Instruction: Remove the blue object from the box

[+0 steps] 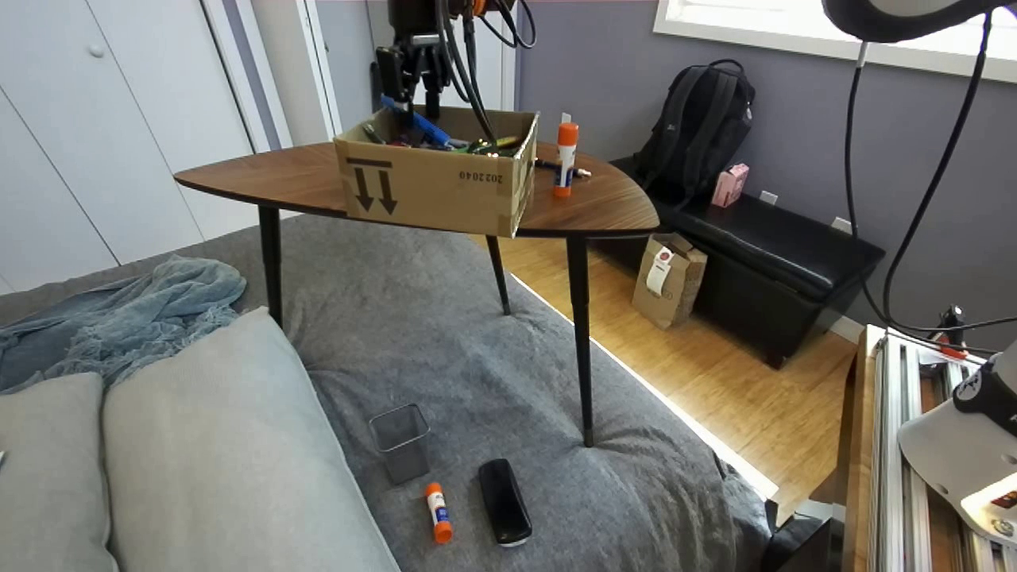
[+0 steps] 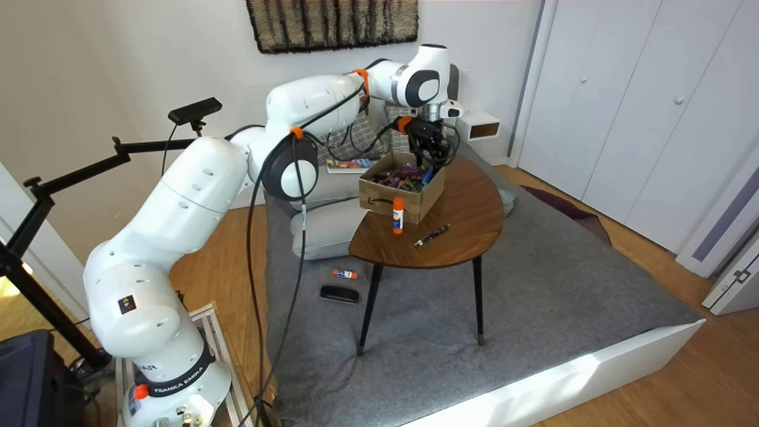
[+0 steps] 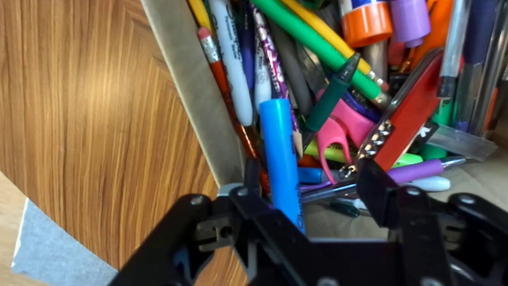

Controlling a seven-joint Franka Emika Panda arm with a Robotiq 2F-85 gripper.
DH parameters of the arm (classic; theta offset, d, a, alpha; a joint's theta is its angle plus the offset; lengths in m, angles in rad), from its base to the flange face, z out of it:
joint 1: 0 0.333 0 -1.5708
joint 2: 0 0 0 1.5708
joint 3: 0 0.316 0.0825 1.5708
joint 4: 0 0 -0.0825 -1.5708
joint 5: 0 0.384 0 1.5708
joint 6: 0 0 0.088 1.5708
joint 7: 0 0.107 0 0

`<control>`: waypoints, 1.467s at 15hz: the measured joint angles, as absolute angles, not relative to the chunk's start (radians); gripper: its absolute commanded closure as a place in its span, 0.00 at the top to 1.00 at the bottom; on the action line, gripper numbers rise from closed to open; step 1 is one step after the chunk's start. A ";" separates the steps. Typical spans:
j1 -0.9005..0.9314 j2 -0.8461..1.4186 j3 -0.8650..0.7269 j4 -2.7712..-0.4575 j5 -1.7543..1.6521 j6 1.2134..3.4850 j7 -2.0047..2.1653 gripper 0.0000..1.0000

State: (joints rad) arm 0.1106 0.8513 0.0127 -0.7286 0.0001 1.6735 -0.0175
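The blue object [image 3: 281, 155] is a bright blue marker-like stick. In the wrist view it lies on top of the pens, close to the box's wall. It also shows in both exterior views [image 1: 430, 129] [image 2: 427, 176], its far end sticking up past the rim. The box [image 1: 433, 191] is a brown cardboard carton full of pens, and it stands on a wooden table [image 2: 439, 249]. My gripper [image 3: 311, 180] is open over the box, pointing down. The blue stick lies between its fingers, nearer the left one in the wrist view. Its lower end is hidden behind the gripper.
A glue stick [image 2: 398, 216] stands upright beside the box, and a pen [image 2: 432, 235] lies on the table. Pink scissors [image 3: 333, 139] and a red knife-like item [image 3: 412, 115] lie in the box. Cables hang from the arm near the box.
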 measured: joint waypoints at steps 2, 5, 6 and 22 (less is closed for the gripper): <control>0.112 0.860 0.013 -0.721 -0.001 1.674 -0.025 0.46; 0.116 0.868 0.010 -0.716 -0.010 1.674 -0.038 0.41; 0.118 0.870 0.008 -0.716 -0.016 1.674 -0.043 0.25; 0.139 0.791 -0.045 -0.613 -0.141 1.824 -0.007 0.05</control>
State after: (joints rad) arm 0.1388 0.7912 -0.0448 -0.6129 -0.1414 1.8238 -0.0074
